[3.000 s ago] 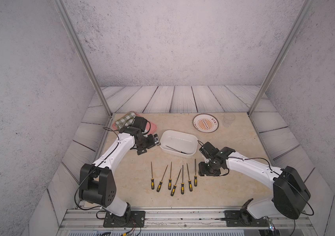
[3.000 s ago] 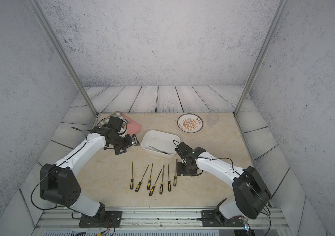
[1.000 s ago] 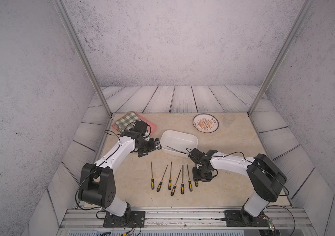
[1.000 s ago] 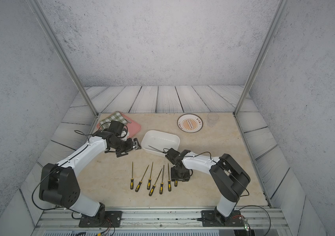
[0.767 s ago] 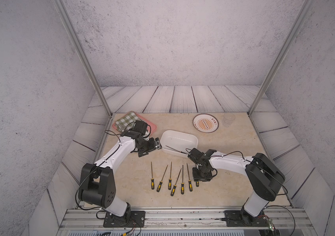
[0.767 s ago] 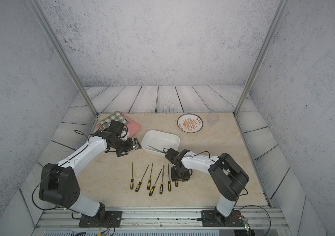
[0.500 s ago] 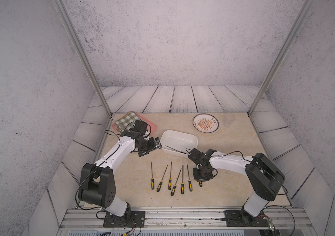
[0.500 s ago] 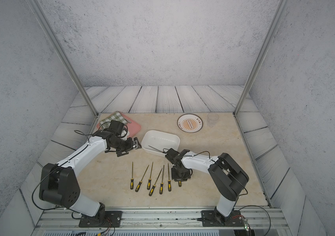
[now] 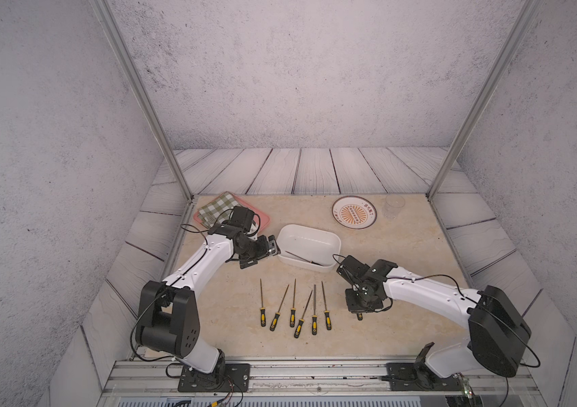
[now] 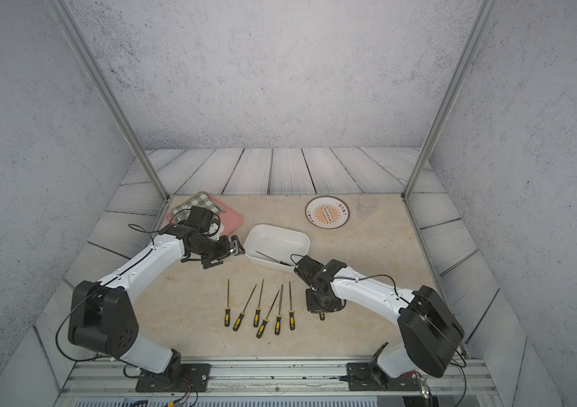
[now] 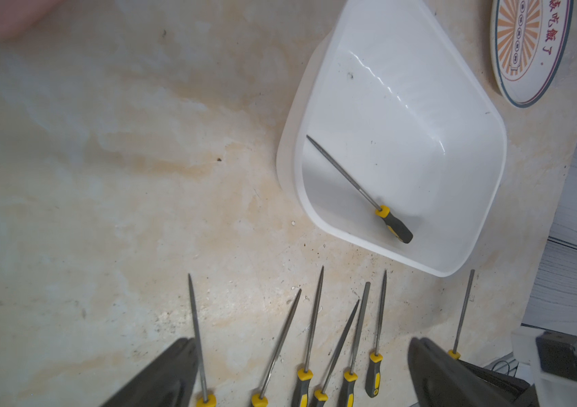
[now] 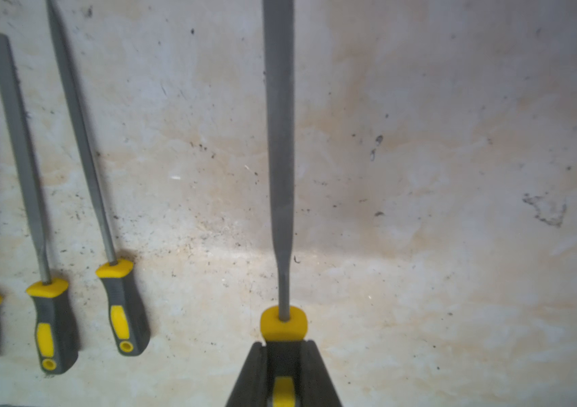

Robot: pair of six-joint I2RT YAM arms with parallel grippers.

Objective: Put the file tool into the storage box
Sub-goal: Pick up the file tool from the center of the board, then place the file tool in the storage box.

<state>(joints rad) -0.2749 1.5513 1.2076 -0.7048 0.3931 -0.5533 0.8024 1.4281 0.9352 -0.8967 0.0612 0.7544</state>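
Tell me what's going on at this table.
The right end effector is shut on the handle of a file down at the table. A second file lies in the white box, and six more files wait in a row beside the held one. The left end effector hangs open near the box, holding nothing.

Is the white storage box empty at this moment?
No, one file with a yellow-and-grey handle lies inside the storage box.

file (image 12: pixel 280 141): tip cut off at edge | pink tray (image 11: pixel 1 16): blurred
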